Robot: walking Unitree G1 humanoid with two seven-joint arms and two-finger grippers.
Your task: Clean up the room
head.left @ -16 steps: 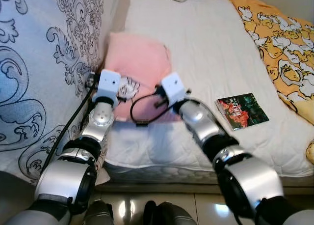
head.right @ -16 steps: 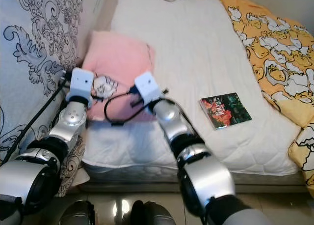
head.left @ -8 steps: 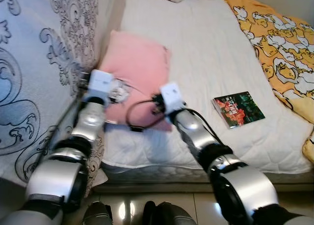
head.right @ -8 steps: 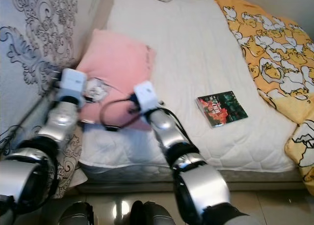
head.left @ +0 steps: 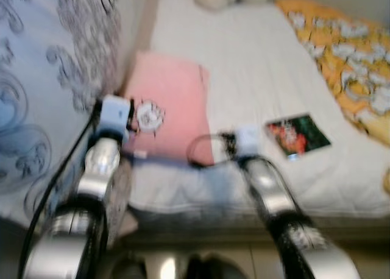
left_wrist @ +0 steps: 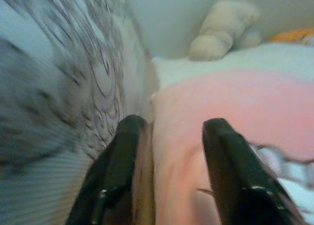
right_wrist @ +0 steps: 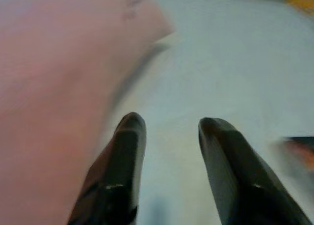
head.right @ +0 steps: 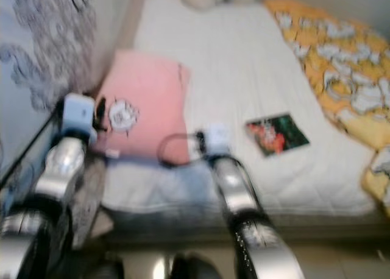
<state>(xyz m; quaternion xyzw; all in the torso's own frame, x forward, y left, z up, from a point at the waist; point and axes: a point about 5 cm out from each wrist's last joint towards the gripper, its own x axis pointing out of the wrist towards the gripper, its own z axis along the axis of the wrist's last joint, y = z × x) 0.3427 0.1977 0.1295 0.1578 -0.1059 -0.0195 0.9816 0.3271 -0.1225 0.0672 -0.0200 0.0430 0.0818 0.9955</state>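
- Two grippers at work over the near left part of the bed (head.left: 256,60); head views blurred, detail soft.
- Pink pillow (head.left: 173,102) lies at the bed's left edge against the patterned sheet (head.left: 42,90), a round printed patch (head.left: 148,116) on its near half. Book (head.left: 298,134) lies flat on the white mattress, well right of the pillow.
- Left gripper (left_wrist: 169,131): fingers apart, straddling the pillow's left edge, nothing clamped.
- Right gripper (right_wrist: 169,131): fingers apart over bare mattress just right of the pillow, empty.
- Risk: closing the left fingers now may pinch only a thin fold of cover, so the pillow could slip out on lifting.
- Risk: the loose black cable (head.left: 204,151) looping by the right wrist hangs over the pillow's near right corner and might snag or drag it.
- Risk: blur suggests camera motion; a reach judged from it could land off target.
- Left wrist view adds a beige stuffed toy (left_wrist: 223,28) at the far end of the bed, sharper than in the head views.
- Head views add the orange patterned blanket (head.left: 347,66) far right, near the book.
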